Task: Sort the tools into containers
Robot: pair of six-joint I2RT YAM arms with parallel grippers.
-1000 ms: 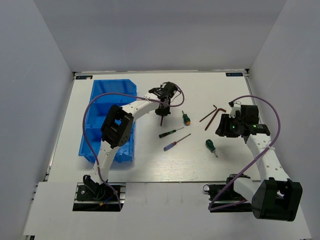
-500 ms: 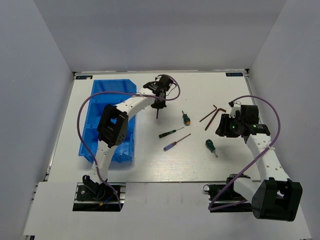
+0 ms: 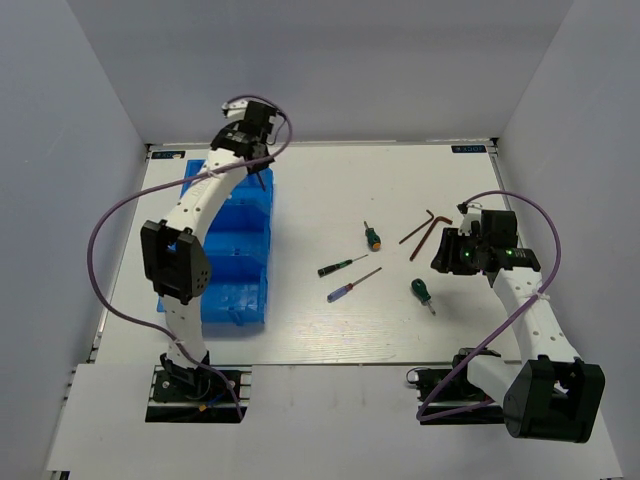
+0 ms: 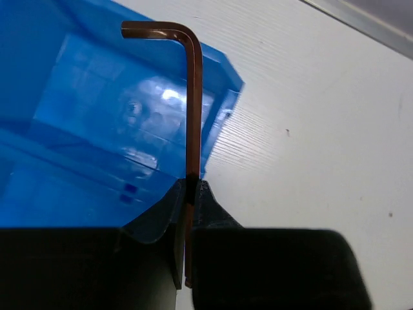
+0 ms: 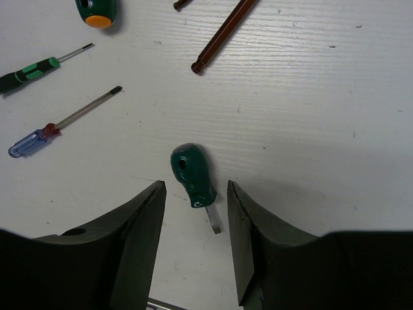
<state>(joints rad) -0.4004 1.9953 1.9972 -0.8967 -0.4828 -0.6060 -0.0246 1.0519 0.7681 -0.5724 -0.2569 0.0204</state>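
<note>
1. Up close, we are looking at a slim hex key (image 4: 193,103) of dark brownish metal. It is L-shaped, and in the left wrist view its short leg is bending off to the left at the far end.
2. The left end effector (image 4: 189,194) is clamping the long shank of the key between its black fingers, and the key is sticking straight out past the fingertips.
3. Behind the key, a corner of the glossy, translucent blue plastic bin (image 4: 84,129) is showing. The key is hanging over that corner, with the white, faintly grained table (image 4: 322,129) lying to the right.
4. The right end effector (image 5: 195,190) is hovering with its fingers spread apart. A stubby screwdriver (image 5: 191,173) with a smooth, rounded green handle is lying on the table between them, touching neither.
5. Beyond it are lying an orange-ended screwdriver (image 5: 95,9), a green-handled slim screwdriver (image 5: 29,71), a slim screwdriver with a clear bluish handle (image 5: 39,139), and two more dark hex keys (image 3: 425,232).
</note>
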